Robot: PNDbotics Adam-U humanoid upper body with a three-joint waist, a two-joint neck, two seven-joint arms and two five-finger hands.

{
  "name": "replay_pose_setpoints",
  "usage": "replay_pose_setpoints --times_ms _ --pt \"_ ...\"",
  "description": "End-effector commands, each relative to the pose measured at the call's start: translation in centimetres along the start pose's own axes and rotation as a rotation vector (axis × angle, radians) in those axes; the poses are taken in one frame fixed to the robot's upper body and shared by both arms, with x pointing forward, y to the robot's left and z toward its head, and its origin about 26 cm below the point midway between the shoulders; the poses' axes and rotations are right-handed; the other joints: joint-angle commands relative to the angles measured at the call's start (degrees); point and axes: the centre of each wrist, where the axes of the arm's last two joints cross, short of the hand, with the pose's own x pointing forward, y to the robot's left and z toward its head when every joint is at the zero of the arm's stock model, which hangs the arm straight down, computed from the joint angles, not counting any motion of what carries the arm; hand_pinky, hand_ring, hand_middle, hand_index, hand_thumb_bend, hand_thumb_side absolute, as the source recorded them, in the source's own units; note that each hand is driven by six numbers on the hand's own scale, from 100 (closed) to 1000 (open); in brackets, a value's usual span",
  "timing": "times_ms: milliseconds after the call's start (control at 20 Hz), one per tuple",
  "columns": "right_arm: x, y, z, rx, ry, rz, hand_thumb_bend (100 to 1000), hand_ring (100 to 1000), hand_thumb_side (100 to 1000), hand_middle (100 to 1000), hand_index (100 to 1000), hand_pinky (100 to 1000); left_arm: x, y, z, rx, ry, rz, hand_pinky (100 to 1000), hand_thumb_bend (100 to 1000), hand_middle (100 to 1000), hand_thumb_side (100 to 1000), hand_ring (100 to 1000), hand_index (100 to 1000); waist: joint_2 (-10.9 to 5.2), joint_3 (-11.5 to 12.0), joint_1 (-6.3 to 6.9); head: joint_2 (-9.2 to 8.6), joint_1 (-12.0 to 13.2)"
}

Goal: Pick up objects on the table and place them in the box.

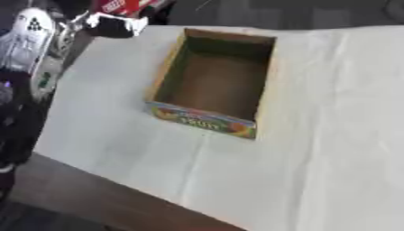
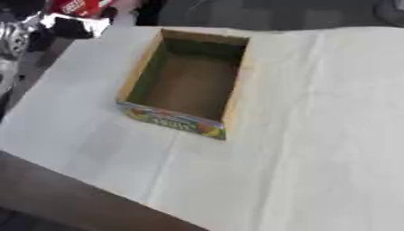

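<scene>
An open cardboard box (image 1: 214,85) sits on the white tablecloth (image 1: 315,158) just above centre, its inside bare brown, a colourful fruit print on the near wall. My left hand (image 1: 110,25) shows at eleven o'clock beyond the table's corner, black and silver, with something red (image 1: 118,5) touching it; I cannot tell whether my fingers grip it. My right hand is out of sight.

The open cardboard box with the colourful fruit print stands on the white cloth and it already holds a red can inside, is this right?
Not quite. The open cardboard box with the colourful fruit print stands on the white cloth, but it is empty; the left eye view shows its bare brown floor.
</scene>
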Motion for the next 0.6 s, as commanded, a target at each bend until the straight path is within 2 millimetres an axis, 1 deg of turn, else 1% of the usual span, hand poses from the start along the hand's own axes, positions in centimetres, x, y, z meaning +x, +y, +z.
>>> replay_pose_setpoints --times_ms 50,100,150,200,250,300,400,450,500,600 --pt "-0.2 1.3 0.4 0.032 0.001 0.001 100 608 1000 666 751 476 -0.7 3.0 -1.2 0.038 -0.044 -0.115 100 534 126 100 100 169 -0.97 -0.03 0.0 0.0 0.0" --pt "-0.2 1.4 0.4 0.033 0.001 0.003 100 607 1000 666 751 477 -0.6 3.5 -1.5 0.053 -0.054 -0.116 100 521 124 100 100 169 -1.03 -0.03 0.05 0.0 0.06" --pt "-0.2 1.4 0.4 0.035 0.001 0.005 100 607 1000 666 751 476 -0.3 3.9 -1.7 0.071 -0.067 -0.103 100 530 125 100 100 169 -1.06 -0.06 0.08 0.0 0.08" --pt "-0.2 1.4 0.4 0.035 0.0 0.006 100 608 1000 666 752 477 -0.2 4.1 -1.9 0.083 -0.078 -0.089 100 501 122 100 100 170 -1.09 -0.1 0.08 0.0 0.05" --pt "-0.2 1.3 0.4 0.034 -0.001 0.007 100 608 1000 666 752 477 0.1 4.2 -1.9 0.095 -0.096 -0.063 100 507 123 100 100 171 -1.1 -0.19 0.06 0.0 -0.04" --pt "-0.3 1.3 0.4 0.032 -0.002 0.007 100 609 1000 666 752 477 0.4 4.1 -2.0 0.103 -0.115 -0.036 100 458 120 100 100 173 -1.08 -0.25 0.04 0.0 -0.12" --pt "-0.3 1.2 0.4 0.029 -0.003 0.007 100 609 1000 666 752 477 0.9 3.6 -1.9 0.113 -0.173 0.04 100 423 122 100 100 177 -1.01 -0.33 -0.04 0.0 -0.33" --pt "-0.3 1.1 0.4 0.027 -0.003 0.008 100 609 1000 666 752 477 1.2 3.2 -1.9 0.113 -0.208 0.081 100 428 122 100 100 177 -0.98 -0.38 -0.09 0.0 -0.43" --pt "-0.4 1.0 0.4 0.026 -0.004 0.008 100 609 1000 666 752 477 1.3 2.9 -1.9 0.113 -0.234 0.109 100 404 120 100 100 178 -0.95 -0.41 -0.12 0.0 -0.5" --pt "-0.5 0.9 0.4 0.023 -0.004 0.01 100 610 1000 667 752 477 1.6 2.6 -1.9 0.116 -0.288 0.155 100 396 118 100 100 177 -0.88 -0.44 -0.19 0.0 -0.59"
